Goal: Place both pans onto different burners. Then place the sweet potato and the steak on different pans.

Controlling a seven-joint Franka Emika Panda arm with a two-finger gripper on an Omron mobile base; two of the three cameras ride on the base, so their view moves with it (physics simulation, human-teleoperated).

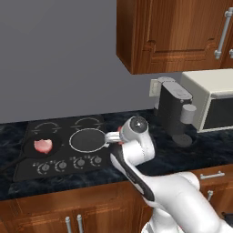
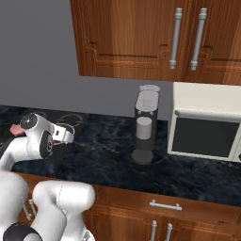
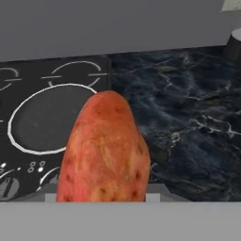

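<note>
Currently the hand [image 1: 114, 136] is gripping the sweet potato [image 3: 104, 149], a reddish-orange oblong lump with darker specks, carrying it just right of the silver-rimmed pan [image 1: 88, 139] on the cooktop [image 1: 32, 170]. To do this well, it should be moving left until centred over that empty pan, lowering before releasing. The steak [image 1: 43, 145] is already lying in the black pan [image 1: 28, 152] alongside.

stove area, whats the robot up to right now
The robot's gripper is holding the sweet potato just right of the cooktop. The steak already lies in the black pan on the front left burner. The silver-rimmed pan sits empty beside it, so the potato likely goes there next.
</note>
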